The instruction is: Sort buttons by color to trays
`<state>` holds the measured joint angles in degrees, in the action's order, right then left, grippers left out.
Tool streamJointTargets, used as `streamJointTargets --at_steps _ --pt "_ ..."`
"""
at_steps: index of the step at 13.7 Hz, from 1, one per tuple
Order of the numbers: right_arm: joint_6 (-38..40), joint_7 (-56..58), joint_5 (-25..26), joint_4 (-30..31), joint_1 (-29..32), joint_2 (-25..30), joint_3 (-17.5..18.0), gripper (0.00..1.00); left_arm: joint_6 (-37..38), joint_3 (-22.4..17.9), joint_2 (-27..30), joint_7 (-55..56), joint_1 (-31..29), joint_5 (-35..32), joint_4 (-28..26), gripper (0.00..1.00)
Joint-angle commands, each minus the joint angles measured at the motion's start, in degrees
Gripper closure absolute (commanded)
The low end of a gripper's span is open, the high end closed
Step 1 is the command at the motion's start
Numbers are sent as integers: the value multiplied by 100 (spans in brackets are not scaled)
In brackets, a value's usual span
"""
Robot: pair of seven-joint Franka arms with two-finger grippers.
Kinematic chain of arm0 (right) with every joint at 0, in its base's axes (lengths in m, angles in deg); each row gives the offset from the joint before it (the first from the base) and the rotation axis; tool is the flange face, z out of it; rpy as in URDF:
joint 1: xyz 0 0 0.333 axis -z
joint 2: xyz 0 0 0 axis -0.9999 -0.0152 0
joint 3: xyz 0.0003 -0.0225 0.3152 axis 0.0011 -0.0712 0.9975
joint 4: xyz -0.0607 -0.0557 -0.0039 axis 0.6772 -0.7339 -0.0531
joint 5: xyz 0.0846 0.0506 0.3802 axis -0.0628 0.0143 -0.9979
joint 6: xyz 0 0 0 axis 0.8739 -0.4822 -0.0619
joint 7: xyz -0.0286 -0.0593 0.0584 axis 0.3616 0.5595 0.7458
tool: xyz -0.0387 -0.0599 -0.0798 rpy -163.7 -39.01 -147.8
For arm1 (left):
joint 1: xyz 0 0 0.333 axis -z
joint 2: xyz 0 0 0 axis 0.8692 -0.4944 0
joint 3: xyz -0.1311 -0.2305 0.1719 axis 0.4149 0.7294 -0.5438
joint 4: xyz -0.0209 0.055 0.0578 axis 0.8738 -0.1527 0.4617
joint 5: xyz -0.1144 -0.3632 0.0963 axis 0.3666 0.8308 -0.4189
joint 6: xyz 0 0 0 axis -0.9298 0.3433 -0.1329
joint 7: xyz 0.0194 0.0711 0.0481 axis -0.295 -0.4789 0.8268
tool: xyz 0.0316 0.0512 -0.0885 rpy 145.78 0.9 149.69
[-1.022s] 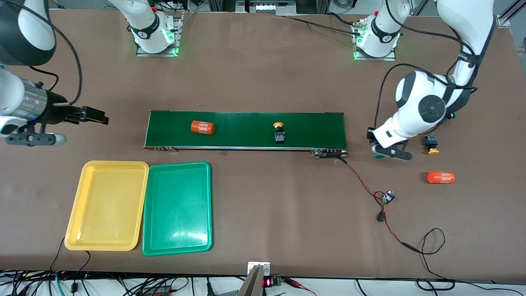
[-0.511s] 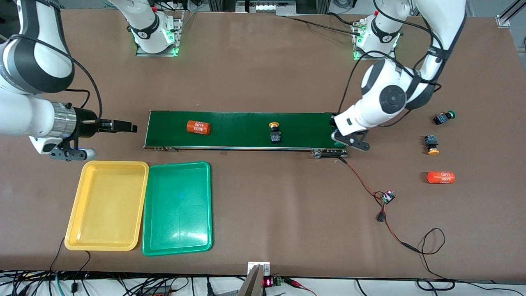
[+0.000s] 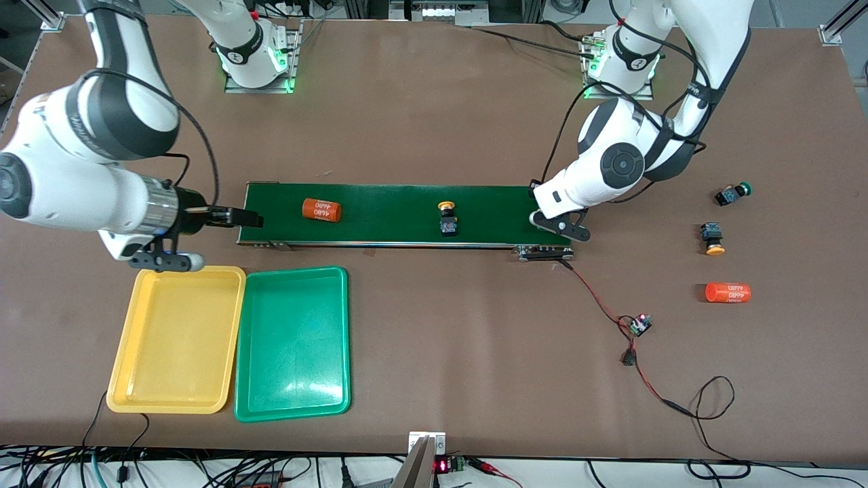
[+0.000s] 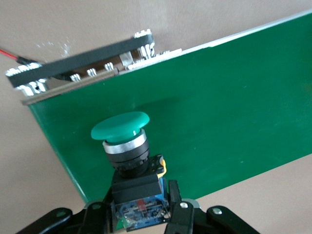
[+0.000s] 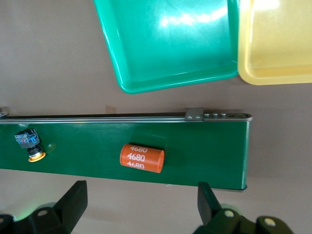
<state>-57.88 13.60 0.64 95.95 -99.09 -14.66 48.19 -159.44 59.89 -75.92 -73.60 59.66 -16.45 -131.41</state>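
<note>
A robotics lab: bolted arm bases, small conveyor belt, loose wiring on the table

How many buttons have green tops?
2. One green button is in the left gripper, over the conveyor belt. The other green button lies on the table near the left arm's end.

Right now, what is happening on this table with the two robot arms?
The left gripper is shut on a green button and holds it over the conveyor belt at the left arm's end. A yellow button and an orange cylinder lie on the belt. The right gripper is open at the belt's other end, near the cylinder. The yellow tray and the green tray hold no buttons. Two more buttons and another cylinder lie on the table toward the left arm's end.
</note>
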Motion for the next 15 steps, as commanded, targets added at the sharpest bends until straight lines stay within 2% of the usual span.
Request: streamJointTargets --at_steps 1,4,5,6,7,9,11,13,15 --pt "-300 -67 -71 264 -242 55 -73 0 -68 -5 -152 -2 10 142 40 99" --pt "-975 -32 -45 825 -568 238 -144 0 -94 -5 -222 -2 19 151 40 93" --pt "-1326 64 -45 1236 -560 422 -152 0 -94 -14 -240 -28 19 142 48 64" --pt "-1625 169 -36 1641 -560 641 -161 0 -94 -14 -257 -54 19 134 92 6" --pt "-1863 240 -36 1940 -560 783 -161 0 -86 -6 -205 -63 10 116 101 0" --pt "-2163 241 -27 2276 -568 960 -153 0 -33 -5 31 -2 -25 142 162 0" --pt "-2287 154 -62 2339 -577 1030 -144 0 177 -23 365 16 -165 142 224 0" --pt "-2392 13 -80 2443 -586 1126 -109 0 606 -41 446 -45 -830 11 591 0" --pt "-2577 4 -80 2794 -673 1328 -109 0 1099 -49 166 -343 -1342 -540 1145 0"
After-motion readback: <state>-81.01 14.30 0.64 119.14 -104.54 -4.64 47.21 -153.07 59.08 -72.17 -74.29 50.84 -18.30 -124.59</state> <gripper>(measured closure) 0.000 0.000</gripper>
